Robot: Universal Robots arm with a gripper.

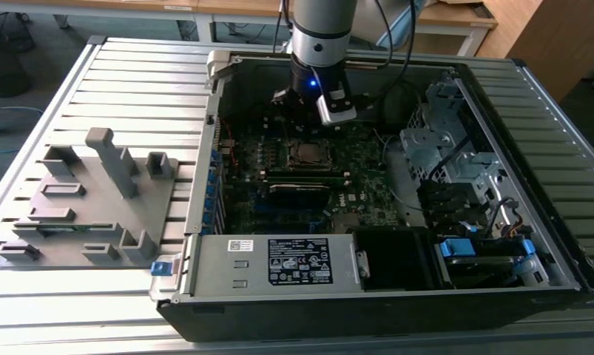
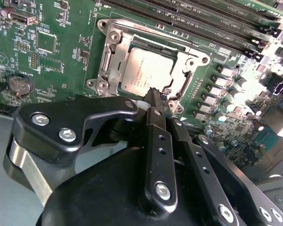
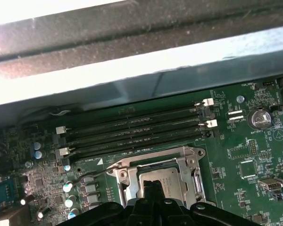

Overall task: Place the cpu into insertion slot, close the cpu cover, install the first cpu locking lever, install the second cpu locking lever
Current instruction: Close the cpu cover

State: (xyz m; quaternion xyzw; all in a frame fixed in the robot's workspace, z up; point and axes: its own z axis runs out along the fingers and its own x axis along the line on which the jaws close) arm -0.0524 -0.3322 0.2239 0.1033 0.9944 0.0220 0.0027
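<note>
Fig. 1 — My black metal gripper (image 2: 153, 93), fingers pinched together, tips at the edge of the dull silver-grey square cpu (image 2: 144, 70) — seated in the black insertion slot (image 2: 148, 44), framed by the thin silvery cpu cover (image 2: 107, 56).

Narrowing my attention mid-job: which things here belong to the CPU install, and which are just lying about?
Job in hand:
cpu, seated
cpu cover, framing it
pincer, at the cpu's edge

Lying about:
memory slots
coin battery
grey fixture plate
power supply

Near edge of the cpu (image 2: 142, 70) behind the gripper (image 2: 153, 94), second wrist view.
</note>
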